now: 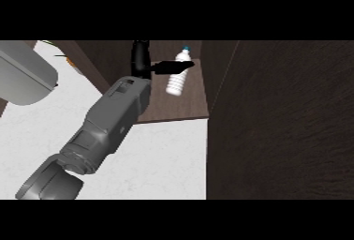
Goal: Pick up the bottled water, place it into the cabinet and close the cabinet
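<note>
- Bottled water stood tilted on the cabinet shelf
- Left hand pinched its upper body
- Likely light, smooth, slippery plastic; mid-body grasp seemed safest

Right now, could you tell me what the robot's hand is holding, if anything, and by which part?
The black left hand grips the clear plastic water bottle with a blue cap around its upper body, just below the neck.

bottled water: clear-white, with blue cap
hand: black
forearm: grey
cabinet: dark brown wood grain
table: white, faint marble pattern
</note>
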